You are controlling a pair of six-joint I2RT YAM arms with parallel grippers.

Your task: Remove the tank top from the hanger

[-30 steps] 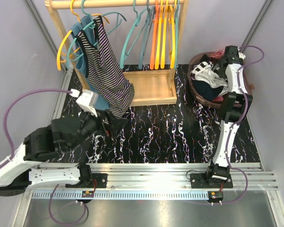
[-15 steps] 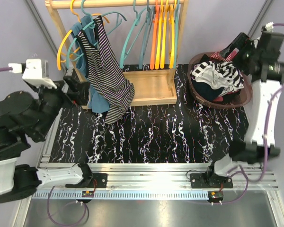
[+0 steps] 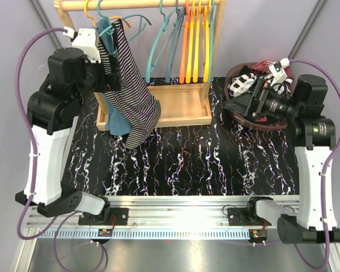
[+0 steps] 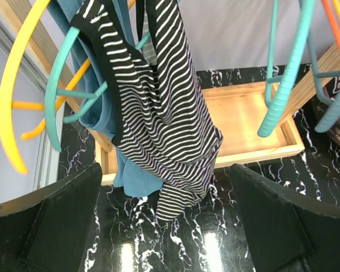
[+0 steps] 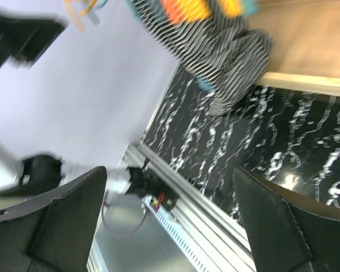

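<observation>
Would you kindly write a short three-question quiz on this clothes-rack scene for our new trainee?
1. True or false: the striped tank top hangs from a hanger on the wooden rack.
2. Multiple choice: the left gripper and right gripper are A) both shut on cloth, B) both open and empty, C) one open, one shut.
3. Short answer: which gripper is nearer the tank top?

Key: 1 true; 2 B; 3 left.
</observation>
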